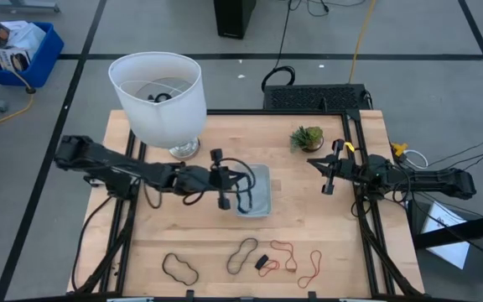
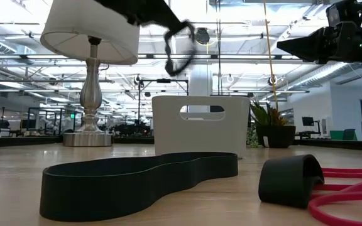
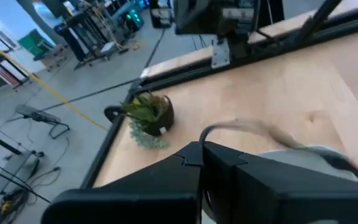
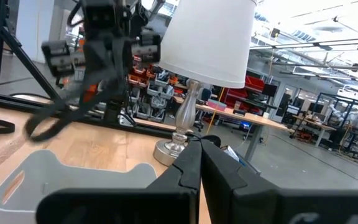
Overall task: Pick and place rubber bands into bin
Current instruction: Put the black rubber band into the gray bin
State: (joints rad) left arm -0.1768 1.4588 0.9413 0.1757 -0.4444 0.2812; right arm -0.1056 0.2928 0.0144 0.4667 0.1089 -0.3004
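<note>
Left gripper (image 1: 221, 179) clamps a dangling dark rubber band (image 1: 243, 186); the pale grey shallow plastic bin (image 1: 264, 205) sits directly beneath. Right gripper (image 1: 326, 172), seemingly closed and empty, waits well apart.

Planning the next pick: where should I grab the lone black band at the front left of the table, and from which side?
Come straight down on the black rubber band and pinch its narrow waist. It lies flat as a peanut-shaped loop, alone on bare wood, and the two strands look closest there. The left gripper is over the bin with another band.
</note>
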